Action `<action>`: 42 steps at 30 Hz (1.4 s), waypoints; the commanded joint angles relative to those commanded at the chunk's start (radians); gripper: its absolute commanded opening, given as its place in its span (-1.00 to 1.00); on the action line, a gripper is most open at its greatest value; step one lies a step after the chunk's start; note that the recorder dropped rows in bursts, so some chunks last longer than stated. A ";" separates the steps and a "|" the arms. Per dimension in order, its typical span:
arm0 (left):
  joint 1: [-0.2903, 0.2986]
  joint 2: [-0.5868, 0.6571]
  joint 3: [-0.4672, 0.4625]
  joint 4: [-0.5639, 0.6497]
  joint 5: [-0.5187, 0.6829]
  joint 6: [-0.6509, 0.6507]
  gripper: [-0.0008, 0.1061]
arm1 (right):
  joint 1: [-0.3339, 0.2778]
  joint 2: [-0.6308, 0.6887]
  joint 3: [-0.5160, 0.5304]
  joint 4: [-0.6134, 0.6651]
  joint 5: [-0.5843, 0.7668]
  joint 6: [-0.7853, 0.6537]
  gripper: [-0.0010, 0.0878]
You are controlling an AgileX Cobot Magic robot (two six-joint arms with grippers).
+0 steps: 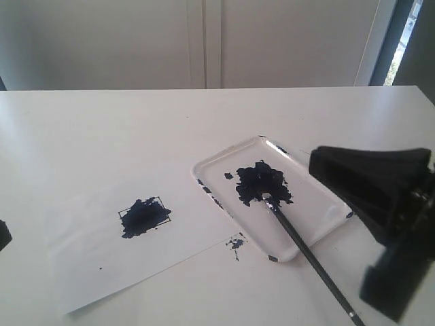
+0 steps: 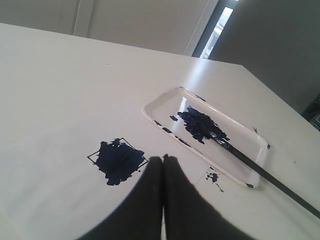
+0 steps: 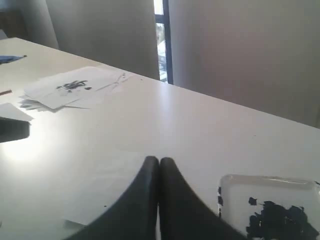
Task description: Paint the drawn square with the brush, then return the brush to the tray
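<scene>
Finding brush (image 1: 299, 241) lying loose w/ tip resting on paint blotch (image 1: 262, 180) inside tray (image 1: 312, 207), handle slanting out over the rim toward right arm. Prob. set down this way so wet bristles are touching only plastic, not paper sheet (image 1: 88, 272). Noting tray sitting just beside the sheet's edge, to its right in ext. view, w/ a stray blue spot (image 1: 236, 242) between them near the sheet's corner.

Seeing drawn square (image 1: 144, 216) on the sheet, well apart from tray. Interior mostly smeared dark blue, paint spilling past pen lines at one side, some corners showing white.

Reading left gripper (image 2: 162, 159) as pressed together, gripping nothing, held high, well away from the square. Reading right gripper (image 3: 159, 160) as likewise closed & empty, hanging beside tray.

Judging both steps as looking done: sq. painted, brush lying in tray.
</scene>
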 joint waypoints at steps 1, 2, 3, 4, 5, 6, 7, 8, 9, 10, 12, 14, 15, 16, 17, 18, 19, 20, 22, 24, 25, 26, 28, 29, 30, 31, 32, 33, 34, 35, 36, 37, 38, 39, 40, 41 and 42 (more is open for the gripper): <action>0.000 0.000 0.002 0.000 0.000 0.004 -0.99 | 0.000 -0.027 0.025 0.003 -0.005 0.000 -0.98; 0.000 0.000 0.011 0.000 0.000 0.004 -0.99 | 0.000 -0.048 0.049 0.005 -0.015 0.000 -0.98; 0.000 0.000 0.019 0.000 0.002 0.004 -0.99 | 0.000 -0.073 0.073 0.008 -0.024 0.000 -0.98; 0.000 0.000 0.033 0.000 0.002 0.004 -0.99 | 0.000 -0.095 0.097 0.008 -0.036 0.000 -0.98; 0.000 0.000 0.049 0.000 0.007 0.001 -0.99 | 0.000 -0.116 0.115 0.008 -0.046 0.000 -0.98; 0.000 0.000 0.064 0.000 0.010 -0.001 -0.99 | 0.000 -0.136 0.138 0.009 -0.058 0.000 -0.98; 0.000 0.000 0.075 0.000 0.011 -0.001 -0.99 | 0.000 -0.154 0.160 0.009 -0.070 0.000 -0.98; 0.000 0.000 0.081 0.000 0.011 -0.001 -0.99 | 0.000 -0.167 0.179 0.009 -0.077 0.002 -0.98; 0.000 0.000 0.081 0.000 0.011 -0.001 -0.99 | 0.000 -0.183 0.200 0.010 -0.085 0.003 -0.98; 0.000 0.000 0.081 0.000 0.011 -0.001 -0.99 | 0.000 -0.198 0.220 0.012 -0.095 0.009 -0.98; 0.000 0.000 0.081 0.000 0.018 -0.001 -0.99 | 0.000 -0.223 0.261 0.020 -0.114 0.008 -0.98; 0.000 0.000 0.081 0.000 0.020 0.007 -0.99 | 0.000 -0.242 0.297 0.023 -0.137 0.008 -0.98; 0.000 0.000 0.081 0.000 0.020 0.016 -0.99 | 0.000 -0.249 0.316 0.029 -0.152 0.008 -0.98; 0.000 0.000 0.081 0.000 0.020 0.019 -0.99 | 0.000 -0.257 0.316 0.034 -0.165 0.008 -0.98; 0.000 0.000 0.081 0.000 0.020 0.024 -0.99 | 0.000 -0.266 0.316 0.034 -0.171 0.008 -0.98; 0.000 0.000 0.081 0.000 0.020 0.032 -0.99 | 0.000 -0.271 0.316 0.024 -0.161 0.033 -0.98; 0.000 0.000 0.081 0.000 0.020 0.040 -0.99 | 0.000 -0.273 0.316 0.029 -0.161 0.049 -0.98; 0.000 0.000 0.081 0.000 0.020 0.044 -0.99 | 0.000 -0.276 0.316 0.029 -0.166 0.046 -0.98; 0.000 0.000 0.081 0.000 0.020 0.049 -0.99 | 0.000 -0.280 0.316 0.029 -0.162 0.047 -0.98; 0.000 0.000 0.081 0.000 0.022 0.056 -0.99 | 0.000 -0.280 0.316 0.029 -0.140 0.047 -0.98; 0.000 0.000 0.081 0.000 0.022 0.064 -0.99 | 0.000 -0.280 0.316 0.029 -0.126 0.056 -0.98; 0.000 0.000 0.081 0.000 0.022 0.069 -0.99 | 0.000 -0.280 0.316 0.029 -0.116 0.070 -0.98; 0.000 0.000 0.081 0.000 0.028 0.087 -0.99 | 0.000 -0.280 0.316 0.029 -0.098 0.096 -0.98; 0.000 0.000 0.081 0.000 0.028 0.107 -0.99 | 0.000 -0.280 0.316 0.029 -0.090 0.109 -0.98; 0.000 0.000 0.081 0.000 0.028 0.128 -0.99 | 0.000 -0.280 0.316 0.029 -0.085 0.113 -0.98; 0.000 0.000 0.081 0.000 0.028 0.144 -0.99 | 0.000 -0.280 0.316 0.029 -0.083 0.113 -0.98; 0.000 0.000 0.081 0.000 0.028 0.159 -0.99 | 0.000 -0.280 0.316 0.029 -0.079 0.113 -0.98; 0.000 0.000 0.081 0.000 0.030 0.173 -0.99 | 0.000 -0.280 0.316 0.029 -0.077 0.113 -0.98; 0.000 0.000 0.081 0.000 0.030 0.182 -0.99 | 0.000 -0.280 0.316 0.029 -0.077 0.113 -0.98; 0.000 0.000 0.081 0.000 0.035 0.200 -0.99 | 0.000 -0.280 0.316 0.029 -0.077 0.113 -0.98; 0.000 0.000 0.081 0.000 0.048 0.217 -0.99 | 0.000 -0.280 0.316 0.029 -0.077 0.113 -0.98; 0.000 0.000 0.081 0.000 0.068 0.229 -0.99 | 0.000 -0.280 0.316 0.029 -0.075 0.113 -0.98; 0.000 0.000 0.081 0.000 0.096 0.229 -0.99 | 0.000 -0.280 0.316 0.029 -0.075 0.111 -0.98; 0.000 0.000 0.081 0.000 0.126 0.227 -0.99 | 0.000 -0.280 0.316 0.029 -0.073 0.111 -0.98; 0.000 0.000 0.081 0.000 0.152 0.226 -0.99 | 0.000 -0.280 0.316 0.029 -0.073 0.111 -0.98; 0.000 0.000 0.081 0.000 0.169 0.223 -0.99 | 0.000 -0.280 0.316 0.029 -0.073 0.111 -0.98; 0.000 0.000 0.081 0.000 0.186 0.223 -0.99 | 0.000 -0.280 0.316 0.029 -0.073 0.111 -0.98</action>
